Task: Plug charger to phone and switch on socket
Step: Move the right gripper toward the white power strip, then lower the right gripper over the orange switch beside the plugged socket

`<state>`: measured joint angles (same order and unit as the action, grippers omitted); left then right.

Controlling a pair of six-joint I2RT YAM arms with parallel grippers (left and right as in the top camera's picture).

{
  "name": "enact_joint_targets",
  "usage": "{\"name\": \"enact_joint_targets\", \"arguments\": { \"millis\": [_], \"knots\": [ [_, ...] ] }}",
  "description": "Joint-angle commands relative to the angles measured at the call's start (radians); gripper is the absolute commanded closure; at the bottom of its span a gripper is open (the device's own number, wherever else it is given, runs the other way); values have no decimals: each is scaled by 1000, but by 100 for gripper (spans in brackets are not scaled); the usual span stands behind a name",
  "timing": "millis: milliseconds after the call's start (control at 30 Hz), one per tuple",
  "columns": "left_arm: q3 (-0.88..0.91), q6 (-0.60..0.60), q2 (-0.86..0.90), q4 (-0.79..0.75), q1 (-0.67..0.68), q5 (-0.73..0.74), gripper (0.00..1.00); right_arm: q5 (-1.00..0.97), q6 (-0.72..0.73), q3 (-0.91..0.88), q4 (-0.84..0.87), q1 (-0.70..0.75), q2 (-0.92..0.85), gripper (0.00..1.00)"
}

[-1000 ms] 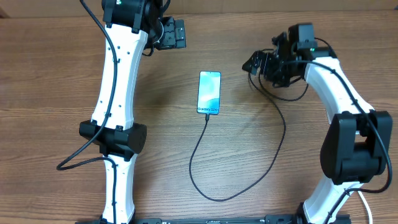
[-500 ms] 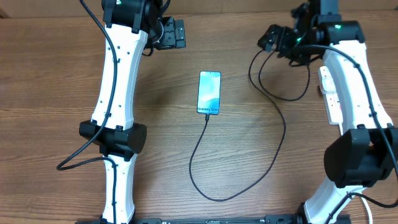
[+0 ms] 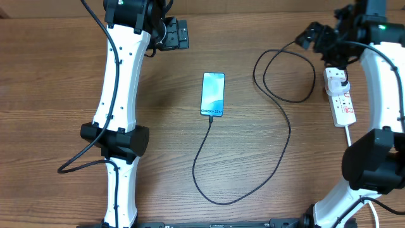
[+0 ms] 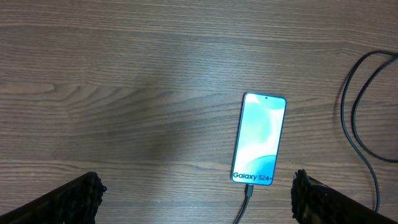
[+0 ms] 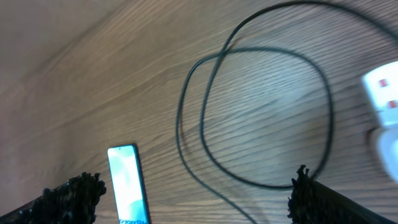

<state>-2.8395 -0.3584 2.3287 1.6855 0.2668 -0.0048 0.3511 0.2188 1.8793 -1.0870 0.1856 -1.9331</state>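
Phone [image 3: 213, 94] lies flat on the counter [image 3: 63, 95], long axis running far-to-near, lettered end toward the robot, meeting the charger [image 4: 249, 194] tip; left fingers [image 4: 74, 199] and right fingers [image 5: 68, 196] spread wide, empty

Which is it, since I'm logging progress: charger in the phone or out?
In: the charger connector meets the bottom edge of the phone.

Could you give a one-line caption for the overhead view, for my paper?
Phone lying screen-up with the charger connected, looping away toward the white socket.

Robotics lab setup: two white arms [image 3: 120, 69] at wood-grain table [image 3: 50, 95].
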Motion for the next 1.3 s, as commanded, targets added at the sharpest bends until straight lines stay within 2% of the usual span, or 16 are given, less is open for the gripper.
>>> {"name": "enact_joint_targets", "arguments": {
  "millis": [0, 367, 500, 700, 1267],
  "knots": [
    [-2, 22, 11, 3, 2, -13, 0, 73, -45, 27, 18, 59, 32, 0],
    [-2, 22, 11, 3, 2, -13, 0, 182, -146, 27, 35, 288, 31, 0],
    [-2, 22, 11, 3, 2, -13, 0, 160, -181, 27, 23, 339, 25, 0],
    [-2, 22, 11, 3, 2, -13, 0, 34, -211, 19, 15, 342, -15, 0],
    [-2, 22, 11, 3, 2, -13, 0, -8, -254, -12, -17, 330, -173, 0]
  ]
}}
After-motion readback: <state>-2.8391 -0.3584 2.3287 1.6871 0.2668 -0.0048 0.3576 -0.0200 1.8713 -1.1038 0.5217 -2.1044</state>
